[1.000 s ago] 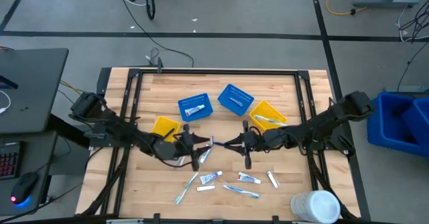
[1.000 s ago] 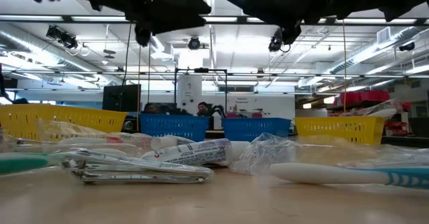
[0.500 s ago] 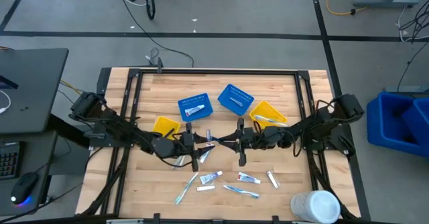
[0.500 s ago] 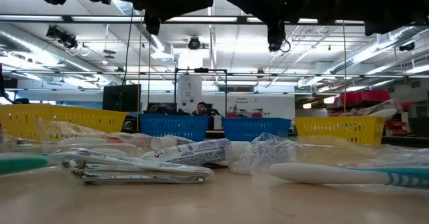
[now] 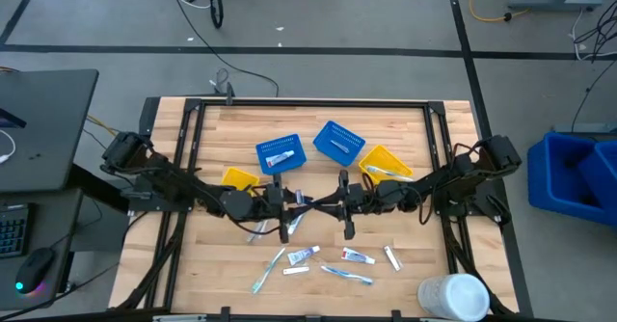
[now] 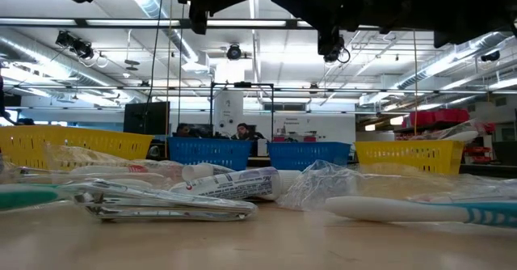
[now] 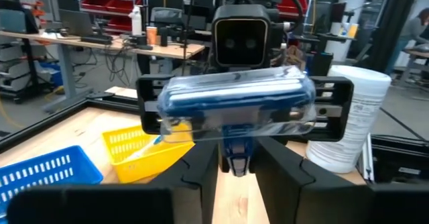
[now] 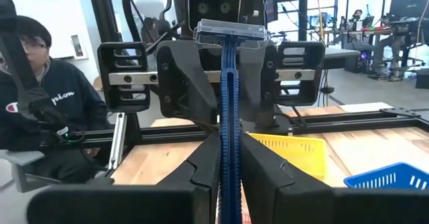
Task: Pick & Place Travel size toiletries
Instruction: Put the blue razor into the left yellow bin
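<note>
So the blue razor (image 8: 228, 110) hangs mid-air just in front of the blue baskets (image 5: 281, 153), handle pinched tight in the right gripper (image 8: 226, 158). The left gripper (image 7: 236, 158) sits half-closed around its wrapped head end, not clearly clamped yet. It looks light, stiff and a bit slick in plastic, so grabbing the handle seems safest.

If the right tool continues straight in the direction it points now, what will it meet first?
The left tool, which faces it directly and looks very near. The blue razor in the right tool already reaches between the left tool's fingers, though depth is hard to judge.
</note>
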Robot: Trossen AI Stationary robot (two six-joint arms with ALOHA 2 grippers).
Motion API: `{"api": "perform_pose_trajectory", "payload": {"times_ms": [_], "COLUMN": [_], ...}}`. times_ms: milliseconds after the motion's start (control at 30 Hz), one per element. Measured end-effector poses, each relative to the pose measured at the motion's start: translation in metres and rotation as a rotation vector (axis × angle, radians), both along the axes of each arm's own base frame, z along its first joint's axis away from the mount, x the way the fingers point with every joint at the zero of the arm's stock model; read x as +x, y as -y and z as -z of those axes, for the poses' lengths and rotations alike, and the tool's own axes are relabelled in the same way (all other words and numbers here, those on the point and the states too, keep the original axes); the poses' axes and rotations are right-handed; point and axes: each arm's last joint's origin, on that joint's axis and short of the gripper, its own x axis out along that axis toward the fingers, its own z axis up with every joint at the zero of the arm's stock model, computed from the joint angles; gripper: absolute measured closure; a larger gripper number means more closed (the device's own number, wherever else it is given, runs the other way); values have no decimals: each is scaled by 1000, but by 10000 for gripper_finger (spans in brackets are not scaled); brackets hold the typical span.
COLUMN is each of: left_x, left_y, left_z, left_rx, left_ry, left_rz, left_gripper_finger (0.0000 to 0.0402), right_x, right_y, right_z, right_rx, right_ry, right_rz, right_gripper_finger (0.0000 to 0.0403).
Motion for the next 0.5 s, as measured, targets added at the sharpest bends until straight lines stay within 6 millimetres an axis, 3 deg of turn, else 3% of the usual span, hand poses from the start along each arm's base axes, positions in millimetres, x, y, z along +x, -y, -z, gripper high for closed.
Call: {"api": "perform_pose_trajectory", "payload": {"times_ms": [267,500], "left_x": [0,0], "left_y": [0,0], "left_z": [0,1], "left_rx": [-4,-16], "left_ry": [-3,-5], "left_rz": [-6,-8], "left_gripper_finger": [353,344], "right_x": [1,1], "right_y": [3,4], "right_z": [0,0], "right_rx": [0,-11], "right_ry": [0,0], "right_rz": [5,10], "right_gripper_finger": [346,340]}}
